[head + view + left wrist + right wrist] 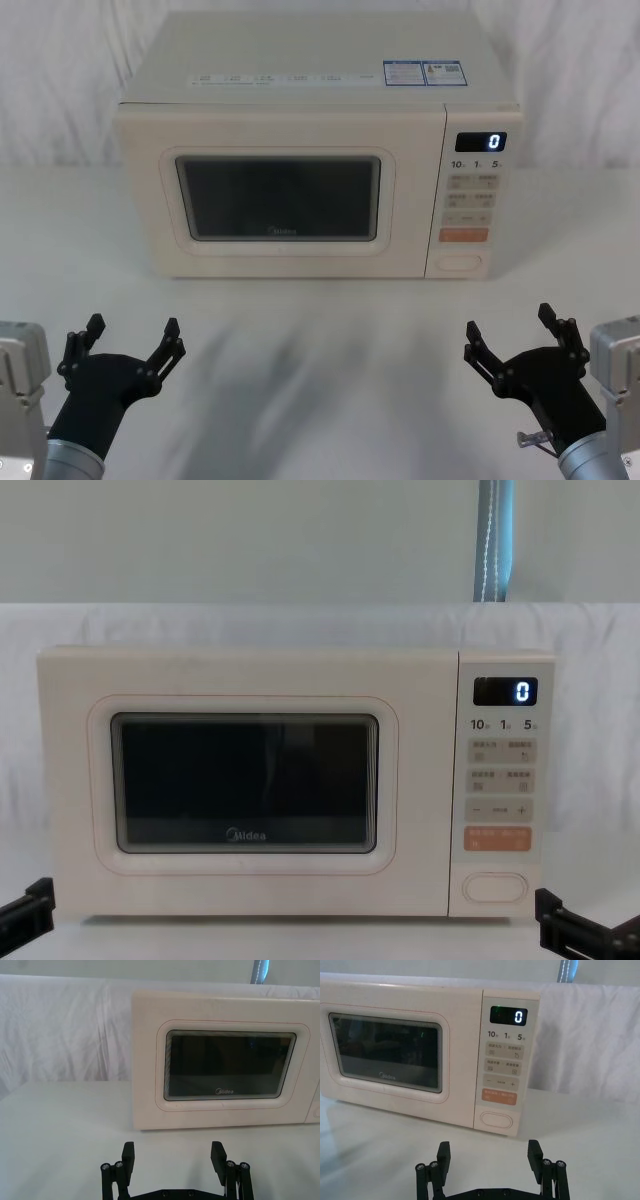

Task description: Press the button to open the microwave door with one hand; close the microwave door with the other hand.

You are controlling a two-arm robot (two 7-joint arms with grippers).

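Note:
The cream microwave [300, 120] stands at the back of the white table, its display showing a blue 0. Its door [280, 195] with the dark window is shut flush. The wide cream button [461, 262] sits at the bottom of the control panel, below the orange key; it also shows in the right wrist view as button [496, 1119] and in the chest view as button [495, 886]. My left gripper [130, 340] hovers open near the table's front left, well short of the door [230, 1067]. My right gripper [512, 330] is open at the front right, in front of the panel.
White cloth forms the backdrop. Bare tabletop lies between the grippers and the microwave front. An orange key [464, 235] and small cream keys sit above the button.

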